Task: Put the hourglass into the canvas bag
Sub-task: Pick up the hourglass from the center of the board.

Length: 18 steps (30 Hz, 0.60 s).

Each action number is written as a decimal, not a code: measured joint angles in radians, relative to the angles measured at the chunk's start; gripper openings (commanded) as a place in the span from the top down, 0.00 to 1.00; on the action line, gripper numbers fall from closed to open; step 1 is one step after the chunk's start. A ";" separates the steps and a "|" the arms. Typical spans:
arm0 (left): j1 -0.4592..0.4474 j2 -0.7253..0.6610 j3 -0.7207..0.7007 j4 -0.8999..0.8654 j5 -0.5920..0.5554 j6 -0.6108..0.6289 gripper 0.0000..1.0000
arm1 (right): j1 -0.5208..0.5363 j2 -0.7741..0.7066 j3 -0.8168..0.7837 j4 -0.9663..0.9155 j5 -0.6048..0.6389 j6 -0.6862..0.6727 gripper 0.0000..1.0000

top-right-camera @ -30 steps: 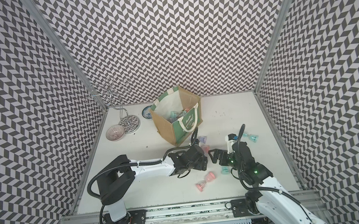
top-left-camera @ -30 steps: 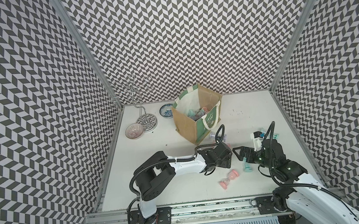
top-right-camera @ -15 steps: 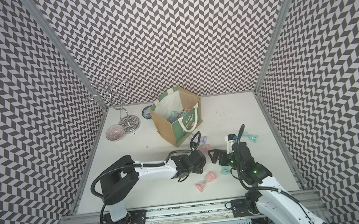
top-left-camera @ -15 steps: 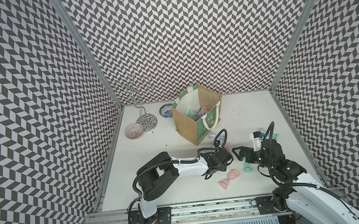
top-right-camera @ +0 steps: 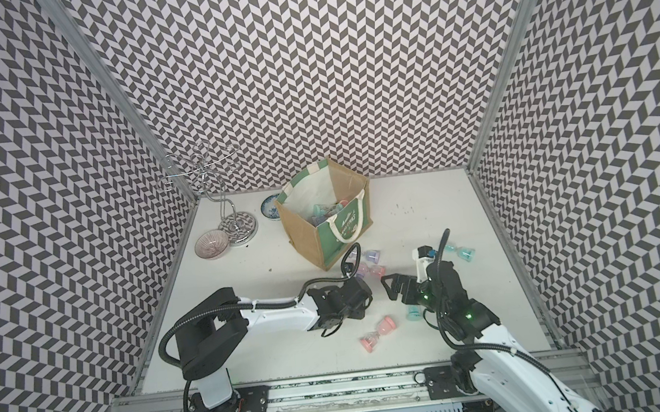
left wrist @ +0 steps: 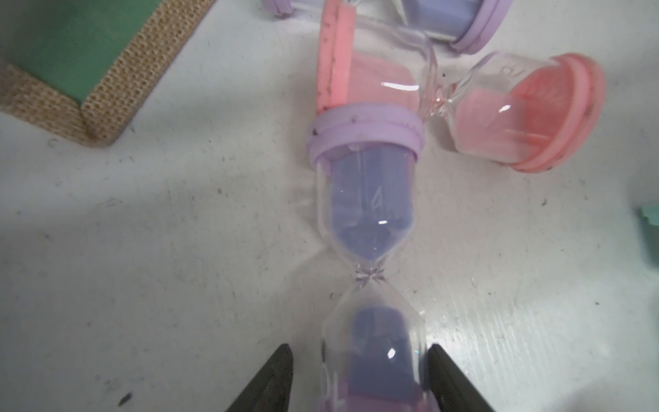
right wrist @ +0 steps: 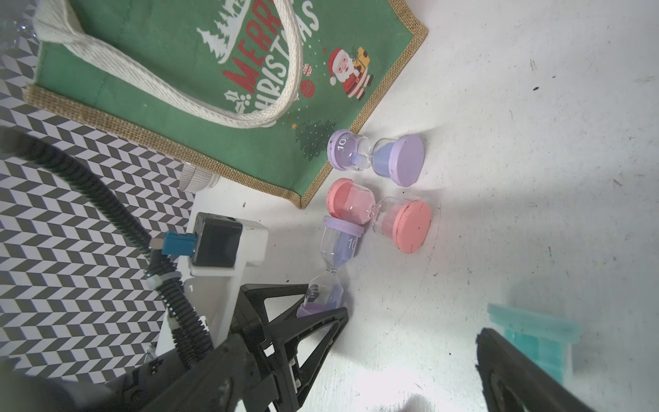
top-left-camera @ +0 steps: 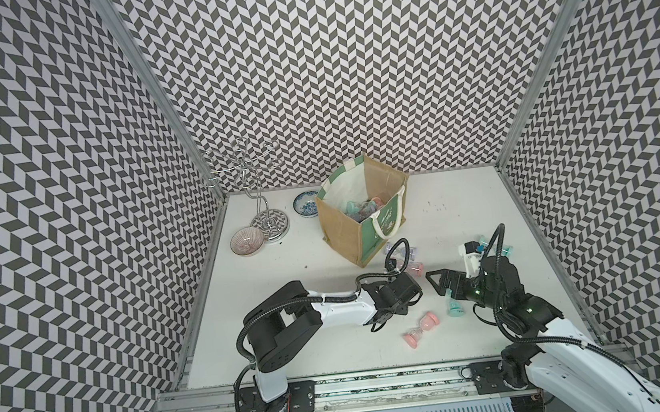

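Observation:
A purple hourglass [left wrist: 367, 199] lies on the white table, its far cap against a pink hourglass [left wrist: 499, 107]. My left gripper [left wrist: 360, 371] straddles its near bulb. One finger touches the glass and a small gap shows at the other, so the jaws are open. The same purple hourglass [right wrist: 340, 246] lies close to the corner of the canvas bag [right wrist: 178, 71]. The bag [top-left-camera: 347, 230] stands upright with several hourglasses inside. My right gripper [top-left-camera: 439, 289] hangs wide open and empty just right of the left wrist, beside a teal hourglass [top-left-camera: 454, 307].
Loose on the table are a pink hourglass [top-left-camera: 420, 328], a second purple one [right wrist: 378, 157] by the bag and a teal one [top-left-camera: 500, 247] at the right. A wire stand [top-left-camera: 261, 206], a pink bowl [top-left-camera: 246, 241] and a blue saucer [top-left-camera: 308, 209] sit back left.
My left gripper has dropped lower over the table and its jaws have narrowed round the purple hourglass. The right arm has not moved.

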 measured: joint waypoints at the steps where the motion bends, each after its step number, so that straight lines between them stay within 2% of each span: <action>1: 0.002 0.000 -0.001 0.002 0.000 -0.001 0.45 | 0.000 0.000 0.000 0.001 -0.001 0.000 0.01; 18: 0.012 -0.063 -0.067 0.019 -0.006 -0.023 0.62 | 0.000 0.019 -0.008 0.023 -0.019 0.000 0.01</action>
